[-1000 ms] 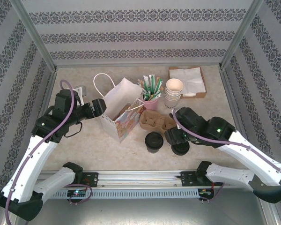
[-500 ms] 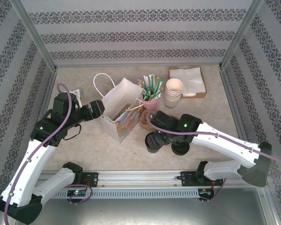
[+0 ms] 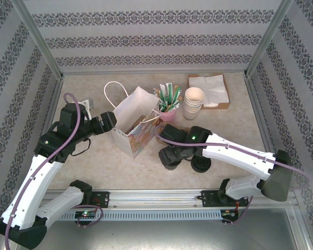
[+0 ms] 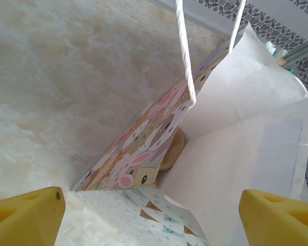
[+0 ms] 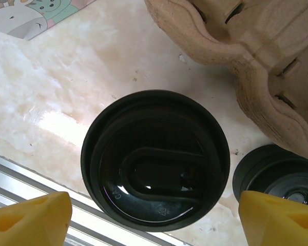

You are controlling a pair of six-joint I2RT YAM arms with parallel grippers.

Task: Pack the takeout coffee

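The counter (image 3: 235, 130) carries a white paper bag (image 3: 133, 122) standing open left of centre in the overhead frame, and the left gripper (image 4: 153, 218) hangs wide at its mouth. The right gripper (image 5: 154, 220), also spread wide and holding nothing, hovers over the takeout coffee (image 5: 155, 159) at lower centre, just beside a pulp carrier (image 5: 256, 61) and a loose black lid (image 5: 274, 177).

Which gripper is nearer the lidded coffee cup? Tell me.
Right. The right gripper hangs directly above the takeout coffee, open jaws on either side of it. The left gripper is open at the paper bag, which stands between it and the cup.
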